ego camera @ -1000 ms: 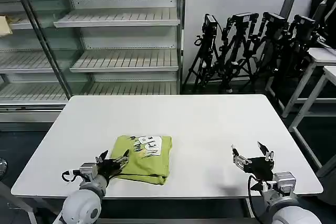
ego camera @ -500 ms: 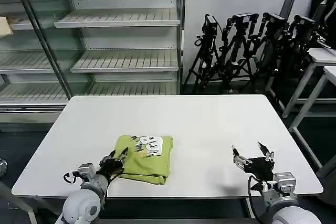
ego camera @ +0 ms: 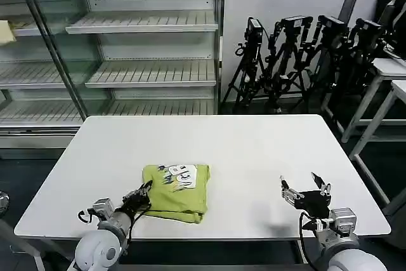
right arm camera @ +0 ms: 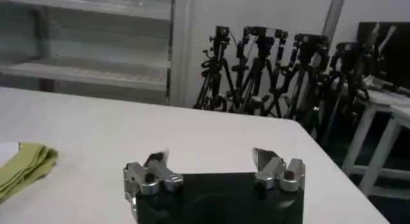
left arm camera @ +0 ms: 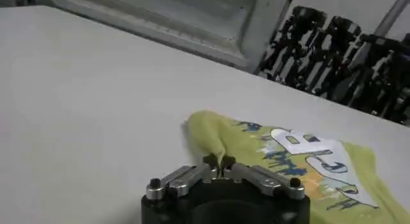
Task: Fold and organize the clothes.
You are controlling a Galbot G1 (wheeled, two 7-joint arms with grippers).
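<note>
Here the left gripper is sitting closed on a pinch of the T-shirt, holding the left edge of the folded bundle, as the left wrist view is showing with a small peak of fabric rising between the shut jaws. The main risk, to my eye, is that any pull from this edge is going to drag the top layer and undo the fold, since the cloth looks thin and soft and the grip is taking only a small bite. The pinch could also be slipping free if the arm tugs sideways, leaving the bundle skewed on the counter.

The right gripper is waiting wide open and holding nothing, raised well above the counter and well apart from the shirt on the robot's right.

The T-shirt is lying near the front edge of the counter, left of centre, folded into a compact, roughly square packet. It is lime yellow-green, with a white and blue print facing up toward the far side, and its near edge is looking rounded and slightly puffy rather than pressed flat.
</note>
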